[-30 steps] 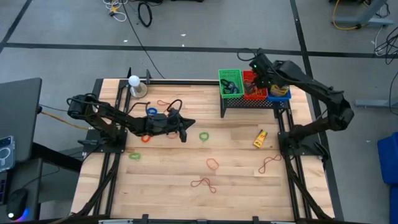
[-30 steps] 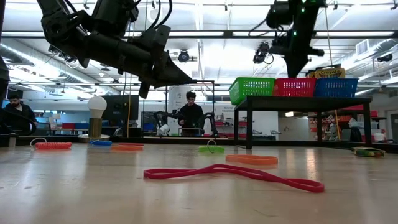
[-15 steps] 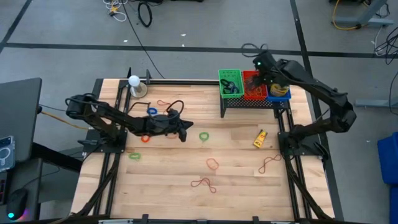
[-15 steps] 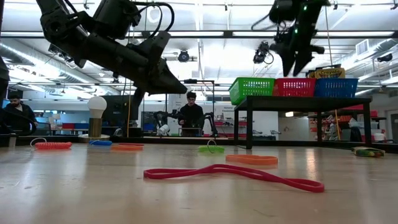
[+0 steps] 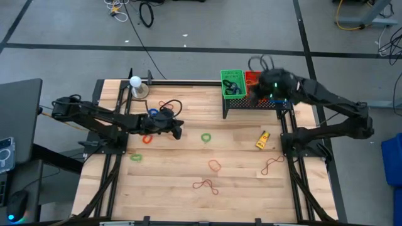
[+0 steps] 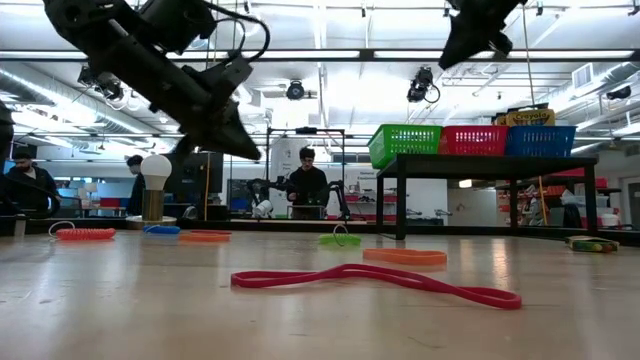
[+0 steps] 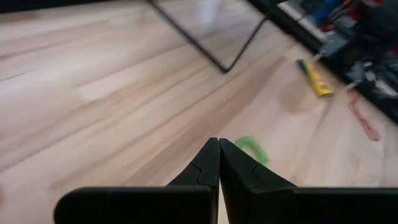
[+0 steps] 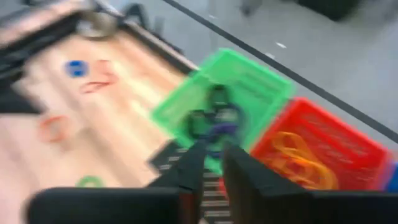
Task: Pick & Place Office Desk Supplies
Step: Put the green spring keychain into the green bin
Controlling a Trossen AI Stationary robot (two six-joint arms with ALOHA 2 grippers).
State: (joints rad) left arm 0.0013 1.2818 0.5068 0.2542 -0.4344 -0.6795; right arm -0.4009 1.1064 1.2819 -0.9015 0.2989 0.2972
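Loose rubber bands and rings lie on the wooden table: a green ring, an orange ring, a blue ring, an orange band and a red band. A small yellow bottle lies flat at the right. My left gripper hovers shut and empty above the table, left of the green ring. My right gripper hangs high over the rack, by the green basket and red basket, its fingers a little apart with nothing between them.
A black rack at the back right carries a green basket, a red one and a blue one. A white light bulb on a round base stands at the back left. A dark red band lies near the right rail.
My left gripper has drawn back toward the table's left edge, away from the green ring, staying shut. My right gripper has opened over the red basket, then risen and swung toward the green basket.
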